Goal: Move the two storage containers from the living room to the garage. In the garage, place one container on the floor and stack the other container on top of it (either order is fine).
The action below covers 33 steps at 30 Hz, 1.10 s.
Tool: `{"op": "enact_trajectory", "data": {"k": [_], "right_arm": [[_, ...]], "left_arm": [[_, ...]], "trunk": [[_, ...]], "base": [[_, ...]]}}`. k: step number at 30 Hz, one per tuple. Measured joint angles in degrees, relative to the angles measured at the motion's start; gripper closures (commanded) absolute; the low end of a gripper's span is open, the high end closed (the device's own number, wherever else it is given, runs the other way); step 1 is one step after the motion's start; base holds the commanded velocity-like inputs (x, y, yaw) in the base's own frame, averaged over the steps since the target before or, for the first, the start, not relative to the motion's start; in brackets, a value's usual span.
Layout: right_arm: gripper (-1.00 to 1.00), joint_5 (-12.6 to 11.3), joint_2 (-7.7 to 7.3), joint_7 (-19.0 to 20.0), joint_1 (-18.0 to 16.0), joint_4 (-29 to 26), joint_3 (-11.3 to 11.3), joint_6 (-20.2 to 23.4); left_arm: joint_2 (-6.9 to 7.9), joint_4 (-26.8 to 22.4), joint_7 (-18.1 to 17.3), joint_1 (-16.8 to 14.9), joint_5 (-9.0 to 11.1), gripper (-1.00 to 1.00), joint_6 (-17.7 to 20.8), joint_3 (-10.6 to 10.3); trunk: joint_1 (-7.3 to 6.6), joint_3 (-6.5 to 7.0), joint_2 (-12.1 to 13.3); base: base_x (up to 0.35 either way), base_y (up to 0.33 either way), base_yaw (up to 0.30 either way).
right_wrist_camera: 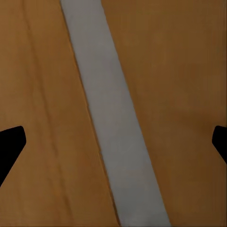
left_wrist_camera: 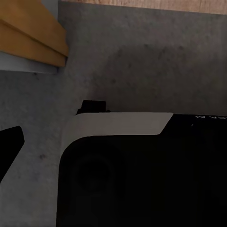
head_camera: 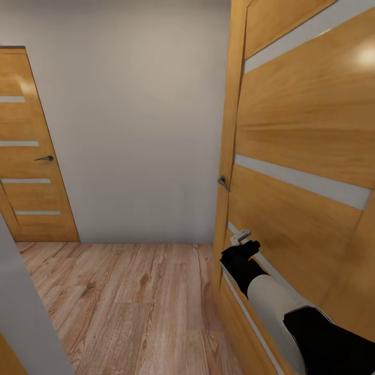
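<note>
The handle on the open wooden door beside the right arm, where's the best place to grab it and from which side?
Grip the free end of the door handle, the dark lever on the face of the open door near its free edge, pointing back towards the hinges. Come from the hallway side, with the jaws above and below the bar, since it looks roughly horizontal. The right gripper is currently lower, against the door face, so it would likely need to back off and rise first.
</note>
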Motion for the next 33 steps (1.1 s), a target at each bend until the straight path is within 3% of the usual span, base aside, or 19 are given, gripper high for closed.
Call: {"op": "enact_trajectory", "data": {"k": [28,33], "right_arm": [[-1.0,-0.59,-2.15,-0.09,-2.76,1.97,-2.21,-0.17],[-1.0,-0.64,-2.37,-0.07,-3.3,1.97,-3.64,-0.15]], "left_arm": [[-0.03,0.0,0.0,-0.01,0.0,-1.0,-0.06,0.0],[0.01,0.0,0.0,-0.01,0.0,-1.0,-0.06,0.0]], "trunk": [[0.0,0.0,0.0],[0.0,0.0,0.0]], "base": [[0.0,0.0,0.0],[0.0,0.0,0.0]]}}
